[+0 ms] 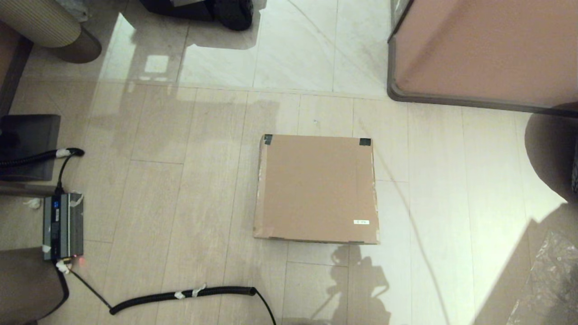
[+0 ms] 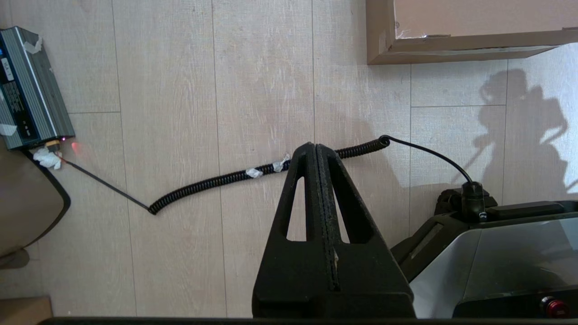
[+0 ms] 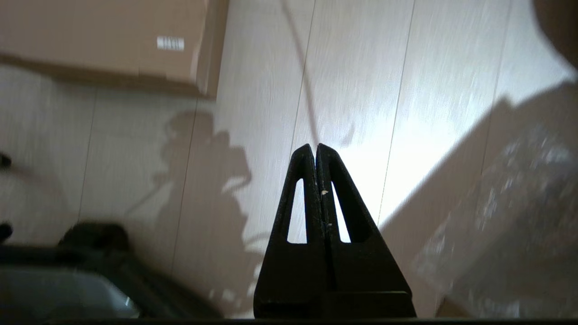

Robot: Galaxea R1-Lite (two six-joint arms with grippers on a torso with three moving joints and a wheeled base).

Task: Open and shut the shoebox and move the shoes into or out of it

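Shoebox (image 1: 316, 188): flat matte brown cardboard, squarish, lid down, on pale wood-grain floor (image 1: 180, 189), centre of head view. Wrist views only: left gripper (image 2: 315, 145) and right gripper (image 3: 314, 146), black wedge fingers pressed together, holding nothing, above floor, clear of box.

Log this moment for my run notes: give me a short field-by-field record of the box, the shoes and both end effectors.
box: brown cardboard shoebox on the floor, lid shut and flat
lid marks: dark tape on the two far corners, small white label near the right front corner
shoes: none in view
left end effector: fingers shut, empty, over bare floor short of the box
right end effector: fingers shut, empty, over floor short of the box
nearby: coiled black cable, cabinet
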